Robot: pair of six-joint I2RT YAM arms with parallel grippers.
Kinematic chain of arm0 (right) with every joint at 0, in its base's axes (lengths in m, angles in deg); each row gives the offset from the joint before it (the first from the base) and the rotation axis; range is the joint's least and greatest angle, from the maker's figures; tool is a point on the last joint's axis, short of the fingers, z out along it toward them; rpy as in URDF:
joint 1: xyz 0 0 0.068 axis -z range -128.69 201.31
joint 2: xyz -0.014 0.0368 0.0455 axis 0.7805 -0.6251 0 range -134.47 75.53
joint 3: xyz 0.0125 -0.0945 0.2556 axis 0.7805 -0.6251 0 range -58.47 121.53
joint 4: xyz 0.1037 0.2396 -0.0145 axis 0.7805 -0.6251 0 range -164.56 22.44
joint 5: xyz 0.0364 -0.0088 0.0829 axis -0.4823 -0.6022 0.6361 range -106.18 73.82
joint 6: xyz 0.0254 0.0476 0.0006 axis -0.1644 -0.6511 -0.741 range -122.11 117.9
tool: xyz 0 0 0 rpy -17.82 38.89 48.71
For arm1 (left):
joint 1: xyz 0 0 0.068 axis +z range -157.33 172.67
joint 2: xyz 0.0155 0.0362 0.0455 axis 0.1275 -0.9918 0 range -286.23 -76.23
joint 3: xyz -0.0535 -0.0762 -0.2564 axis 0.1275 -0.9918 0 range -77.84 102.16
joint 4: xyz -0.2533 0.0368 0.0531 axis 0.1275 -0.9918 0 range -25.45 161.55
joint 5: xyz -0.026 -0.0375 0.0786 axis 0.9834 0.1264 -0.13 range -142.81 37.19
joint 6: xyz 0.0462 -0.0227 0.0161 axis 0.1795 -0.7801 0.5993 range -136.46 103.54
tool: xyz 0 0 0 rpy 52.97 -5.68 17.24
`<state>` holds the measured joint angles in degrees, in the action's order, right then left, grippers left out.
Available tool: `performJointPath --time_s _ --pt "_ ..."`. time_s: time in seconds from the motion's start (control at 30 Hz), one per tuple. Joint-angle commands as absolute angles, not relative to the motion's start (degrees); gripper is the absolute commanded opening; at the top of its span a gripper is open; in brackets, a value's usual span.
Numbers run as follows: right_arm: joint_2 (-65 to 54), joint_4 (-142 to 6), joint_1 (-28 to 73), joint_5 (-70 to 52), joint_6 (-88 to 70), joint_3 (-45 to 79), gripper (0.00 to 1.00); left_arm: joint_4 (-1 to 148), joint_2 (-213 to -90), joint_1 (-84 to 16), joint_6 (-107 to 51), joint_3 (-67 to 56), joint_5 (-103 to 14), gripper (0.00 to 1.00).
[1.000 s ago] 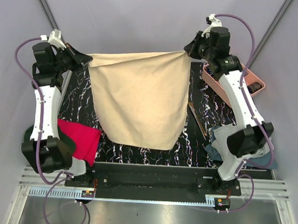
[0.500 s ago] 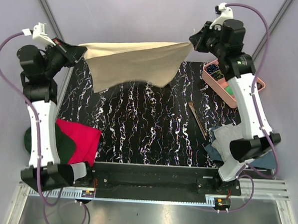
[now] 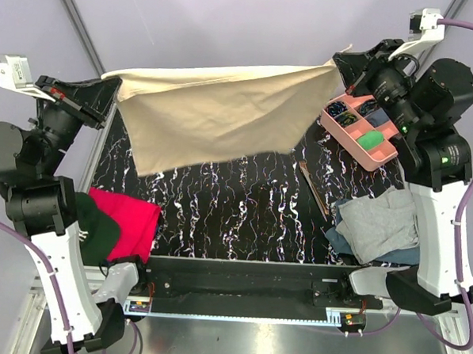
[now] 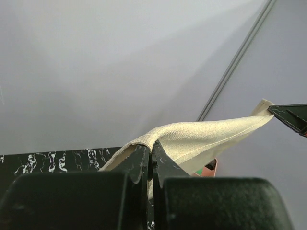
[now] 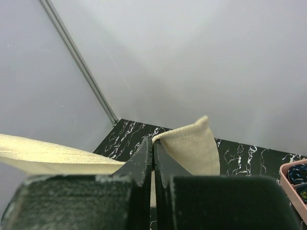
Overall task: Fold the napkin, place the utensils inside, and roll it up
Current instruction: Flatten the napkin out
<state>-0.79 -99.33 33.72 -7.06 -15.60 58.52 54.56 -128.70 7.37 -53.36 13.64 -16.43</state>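
Observation:
The beige napkin (image 3: pixel 216 112) hangs in the air above the black marbled table (image 3: pixel 234 216), stretched between both grippers. My left gripper (image 3: pixel 108 85) is shut on its left top corner; the cloth drapes over the jaws in the left wrist view (image 4: pixel 192 139). My right gripper (image 3: pixel 344 65) is shut on its right top corner, with the cloth over the jaws in the right wrist view (image 5: pixel 192 143). The utensils (image 3: pixel 314 187), thin bronze sticks, lie on the table at the right, below the pink tray.
A pink tray (image 3: pixel 343 134) with small items stands at the back right. Grey and blue cloths (image 3: pixel 377 228) lie at the front right. A red cloth (image 3: pixel 127 219) and a dark green one (image 3: pixel 95 229) lie at the front left.
Both arms have risen and swung outward and nearer to the camera, lifting the napkin wholly off the table and stretching it wider between the two grippers.

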Motion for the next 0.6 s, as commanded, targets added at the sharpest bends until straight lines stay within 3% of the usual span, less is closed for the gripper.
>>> performJointPath --time_s 0.0,0.23,0.37,0.47,0.5,0.53,0.57 --pt "-4.3 -99.1 33.6 -8.9 -15.0 58.6 0.0 52.8 -132.0 8.1 -53.9 14.4 -18.2 0.0" --pt "-21.2 -97.4 33.9 -11.3 -13.6 60.4 0.0 58.4 -145.9 8.2 -52.6 4.0 -20.2 0.0" --pt "-39.0 -96.7 34.1 -9.8 -14.1 67.0 0.0 61.8 -158.6 8.2 -50.8 2.1 -22.1 0.01" --pt "-53.2 -96.8 34.3 -6.9 -15.1 77.4 0.03 66.1 -170.9 8.2 -50.9 3.8 -23.4 0.19" --pt "-57.0 -97.4 34.8 -5.6 -15.5 84.1 0.14 68.2 -174.1 8.4 -51.3 4.9 -21.5 0.3" --pt "-60.5 -97.7 34.9 -2.2 -16.2 87.8 0.47 69.1 -179.7 8.3 -52.7 7.4 -21.2 0.63" --pt "-66.9 -98.1 35.0 0.1 -16.3 95.1 0.63 69.6 -182.3 8.1 -53.1 8.8 -21.1 0.73"
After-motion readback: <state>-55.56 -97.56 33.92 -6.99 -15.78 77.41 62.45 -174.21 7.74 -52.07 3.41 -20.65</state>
